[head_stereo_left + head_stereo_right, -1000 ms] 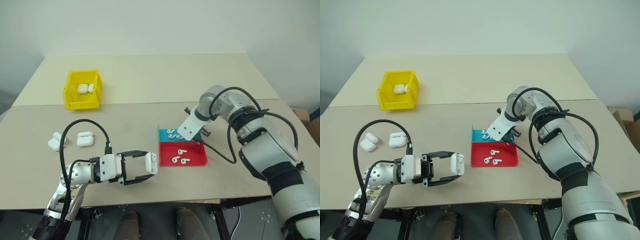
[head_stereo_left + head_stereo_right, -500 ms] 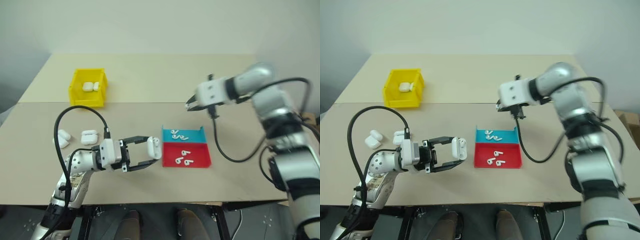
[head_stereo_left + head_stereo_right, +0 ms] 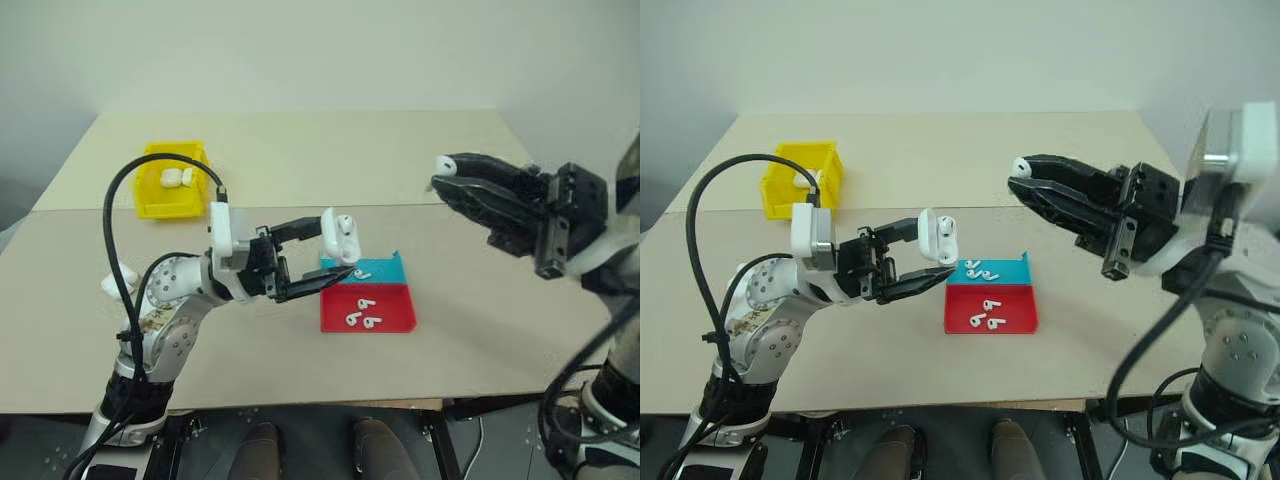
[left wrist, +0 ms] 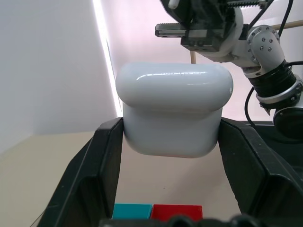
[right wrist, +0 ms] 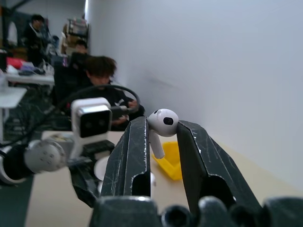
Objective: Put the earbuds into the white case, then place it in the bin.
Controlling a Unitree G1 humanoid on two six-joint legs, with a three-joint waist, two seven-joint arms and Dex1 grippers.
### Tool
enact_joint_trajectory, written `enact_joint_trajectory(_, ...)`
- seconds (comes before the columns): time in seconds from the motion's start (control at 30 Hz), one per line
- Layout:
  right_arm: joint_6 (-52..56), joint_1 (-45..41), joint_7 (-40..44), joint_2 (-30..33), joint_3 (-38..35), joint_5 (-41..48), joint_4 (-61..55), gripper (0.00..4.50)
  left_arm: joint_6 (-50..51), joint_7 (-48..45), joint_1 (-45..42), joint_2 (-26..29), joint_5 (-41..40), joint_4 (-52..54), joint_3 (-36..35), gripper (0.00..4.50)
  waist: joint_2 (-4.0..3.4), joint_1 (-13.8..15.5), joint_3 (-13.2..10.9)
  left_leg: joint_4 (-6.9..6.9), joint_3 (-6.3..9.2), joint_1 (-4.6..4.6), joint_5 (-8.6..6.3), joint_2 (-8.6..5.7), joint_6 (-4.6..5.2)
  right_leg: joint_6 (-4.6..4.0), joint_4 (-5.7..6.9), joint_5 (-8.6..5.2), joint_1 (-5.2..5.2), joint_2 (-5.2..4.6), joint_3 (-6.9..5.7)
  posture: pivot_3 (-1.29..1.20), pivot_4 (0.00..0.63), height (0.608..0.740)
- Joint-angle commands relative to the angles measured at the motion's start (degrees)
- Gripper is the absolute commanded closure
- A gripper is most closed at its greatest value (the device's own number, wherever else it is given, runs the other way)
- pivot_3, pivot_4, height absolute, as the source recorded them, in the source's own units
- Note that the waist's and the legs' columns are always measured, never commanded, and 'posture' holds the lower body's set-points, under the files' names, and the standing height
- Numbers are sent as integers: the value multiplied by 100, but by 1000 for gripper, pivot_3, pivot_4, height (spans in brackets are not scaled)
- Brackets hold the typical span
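Left gripper (image 3: pixel 337 252), clamped on the open white case (image 3: pixel 339 236) above the tray (image 3: pixel 394 308); right gripper (image 3: pixel 446 175), pinching an earbud (image 3: pixel 445 165), should seat it stem-first.

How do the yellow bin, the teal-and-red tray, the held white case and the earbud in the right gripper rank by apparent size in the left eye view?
1. teal-and-red tray
2. yellow bin, slightly smaller, but farther away, so unsure
3. white case, held by the left gripper
4. earbud, held by the right gripper
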State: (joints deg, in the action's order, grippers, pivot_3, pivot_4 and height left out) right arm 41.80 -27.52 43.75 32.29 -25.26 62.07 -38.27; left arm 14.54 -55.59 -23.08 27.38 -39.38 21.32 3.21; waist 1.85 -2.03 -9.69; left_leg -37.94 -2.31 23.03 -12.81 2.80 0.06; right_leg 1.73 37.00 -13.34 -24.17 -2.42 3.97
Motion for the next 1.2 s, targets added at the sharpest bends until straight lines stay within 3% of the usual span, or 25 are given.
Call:
enact_joint_trajectory(0.03, -127, 123, -568, -120, 264, 517, -411, 3673, 102, -42, -124, 20, -151, 279, -66, 1708, 0, -11, 0, 0, 0, 2, 0, -1, 0, 2, -1, -1, 0, 0, 0, 0, 150, 740)
enact_joint_trajectory(0.37, -152, 286, -475, 71, 1355, 247, -147, 3673, -81, -66, 58, -94, 15, 311, -34, 1708, 0, -11, 0, 0, 3, 13, 0, -1, 0, 0, -18, 0, -3, -1, -3, 0, 150, 740)
enact_joint_trajectory(1.1, -649, 702, 34, 233, 1810, -617, -109, 3673, -126, 8, 195, -123, 169, 494, -58, 1708, 0, -3, 0, 0, 4, 18, 0, -2, 0, 10, -24, -5, -5, -2, -4, 0, 150, 740)
enact_joint_trajectory(1.2, -761, 716, 113, 212, 1852, -730, -115, 2837, -121, 2, 175, -126, 172, 484, -58, 1708, 0, -3, 0, 0, 4, 18, 0, -2, 0, 11, -23, -5, -5, -2, -4, 0, 150, 740)
